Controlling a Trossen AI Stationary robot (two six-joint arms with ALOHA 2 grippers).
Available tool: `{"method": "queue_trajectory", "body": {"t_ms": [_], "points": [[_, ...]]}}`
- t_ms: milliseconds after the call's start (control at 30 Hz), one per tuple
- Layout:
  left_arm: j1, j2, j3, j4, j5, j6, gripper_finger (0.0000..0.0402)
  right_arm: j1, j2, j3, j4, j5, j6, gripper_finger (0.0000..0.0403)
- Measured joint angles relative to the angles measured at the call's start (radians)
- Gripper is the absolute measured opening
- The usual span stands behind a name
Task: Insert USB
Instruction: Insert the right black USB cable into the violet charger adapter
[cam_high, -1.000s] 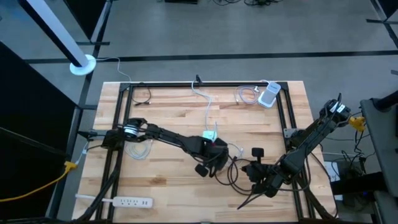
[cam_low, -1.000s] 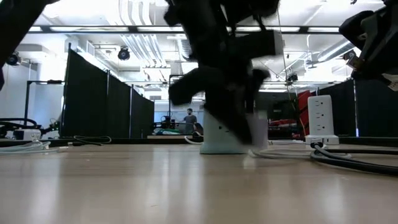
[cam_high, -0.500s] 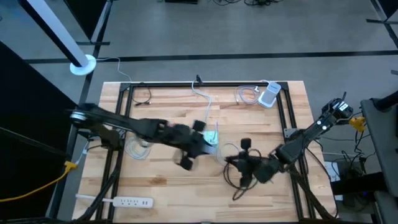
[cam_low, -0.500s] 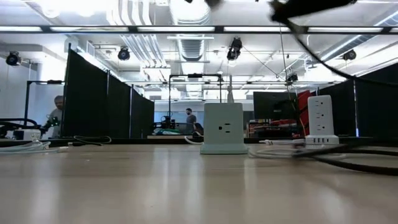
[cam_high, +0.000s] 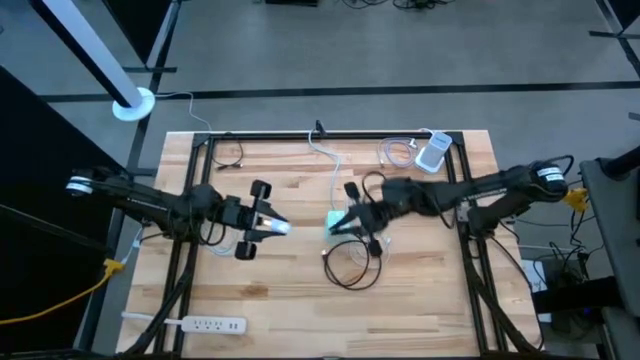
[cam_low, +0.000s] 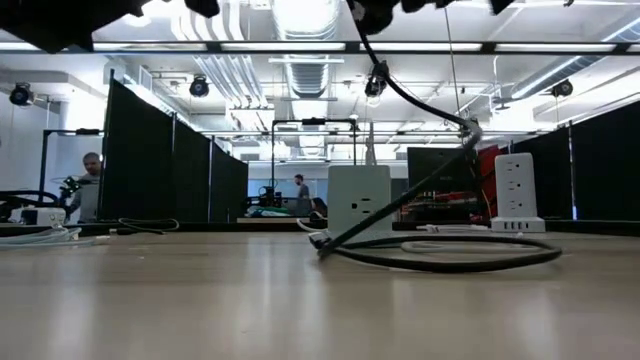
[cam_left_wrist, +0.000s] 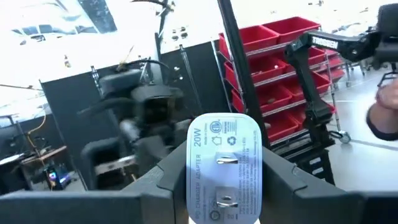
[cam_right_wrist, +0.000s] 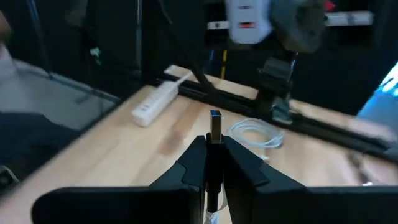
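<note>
A white 20W charger adapter (cam_left_wrist: 217, 163) sits between the fingers of my left gripper (cam_high: 272, 226), left of the table's middle and up off the wood. My right gripper (cam_high: 343, 224) reaches in from the right and is shut on a black USB plug (cam_right_wrist: 215, 129). The plug's metal tip points at the left gripper across a gap. The plug's black cable (cam_high: 350, 272) hangs down and lies in a loop (cam_low: 440, 262) on the table. The adapter also shows blurred in the right wrist view (cam_right_wrist: 249, 18). My left gripper pinches the adapter's two opposite sides (cam_left_wrist: 189, 177) between its two fingers. The fingers lie about level, pointing toward the table's right. The adapter is lifted clear, its printed, pronged face (cam_left_wrist: 227, 160) toward the wrist camera. My right gripper pinches the USB plug's body (cam_right_wrist: 214, 142) between its two fingers, which lie along it. The metal tip (cam_right_wrist: 215, 117) sticks out past the fingertips. The fingers point about level toward the table's left. The plug is clear of the table, its cable trailing down to the loop.
A white outlet cube (cam_high: 337, 218) (cam_low: 358, 205) stands mid-table just beside the right gripper. A white power strip (cam_high: 205, 324) lies at the near left, a white outlet tower (cam_high: 432, 153) at the far right, and white cord coils (cam_high: 222, 238) under the left arm. Black frame rails (cam_high: 196, 200) edge the table.
My left gripper has risen and drawn back toward the table's left with the adapter, tipping from pointing down to about level. My right gripper has swung from the near right toward the middle and up, carrying the plug; the cable's loop has slid along after it.
</note>
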Motion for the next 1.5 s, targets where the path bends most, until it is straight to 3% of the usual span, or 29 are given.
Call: {"method": "queue_trajectory", "body": {"t_ms": [200,367,500,667,900,1067,1267,1500], "points": [[0.0,0.012,0.001,-0.001,0.18,0.063,0.0117,-0.046,0.079,0.05,0.0,-0.179,0.207,0.0022],[0.0,0.047,0.016,0.003,0.209,0.102,0.0117,-0.024,0.174,0.106,0.0,-0.355,0.369,0.0022],[-0.005,0.074,0.04,0.107,0.261,0.067,0.0117,0.005,0.233,0.154,-0.004,-0.362,0.404,0.0022],[-0.006,0.093,0.074,0.337,0.281,-0.164,0.0117,0.028,0.268,0.219,0.0,-0.352,0.39,0.0022],[-0.006,0.102,0.126,0.354,0.277,-0.247,0.0117,0.032,0.269,0.223,-0.016,-0.275,0.368,0.0022],[-0.006,0.119,0.131,0.29,0.232,-0.175,0.0117,0.036,0.266,0.214,-0.039,-0.274,0.376,0.0022],[-0.003,0.156,0.132,0.004,0.21,0.032,0.0117,0.036,0.256,0.214,-0.04,-0.284,0.528,0.0022],[-0.003,0.281,0.141,-0.014,0.214,0.137,0.0117,0.036,0.263,0.213,-0.063,-0.284,0.706,0.0022]]}}
